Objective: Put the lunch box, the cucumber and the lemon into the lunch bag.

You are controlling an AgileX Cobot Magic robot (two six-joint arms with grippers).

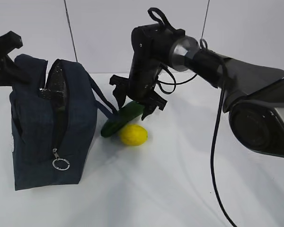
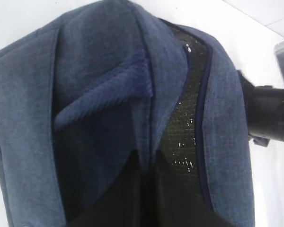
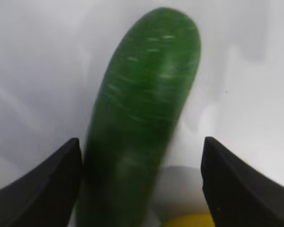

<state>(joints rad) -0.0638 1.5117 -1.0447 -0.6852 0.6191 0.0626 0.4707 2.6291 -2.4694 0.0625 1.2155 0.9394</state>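
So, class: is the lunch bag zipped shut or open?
Open. The lunch bag gapes along its zipper, showing shiny dark lining.

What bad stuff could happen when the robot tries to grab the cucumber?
The right tool is open with the cucumber off-centre, near one finger. It might roll or slip as the fingers close. The lemon lies right beside the cucumber, so it could get bumped and roll away. The lunch bag has a narrow opening, which the long cucumber might catch on.

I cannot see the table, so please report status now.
Right gripper open, straddling cucumber. Left gripper shut on lunch bag. Lemon beside cucumber.
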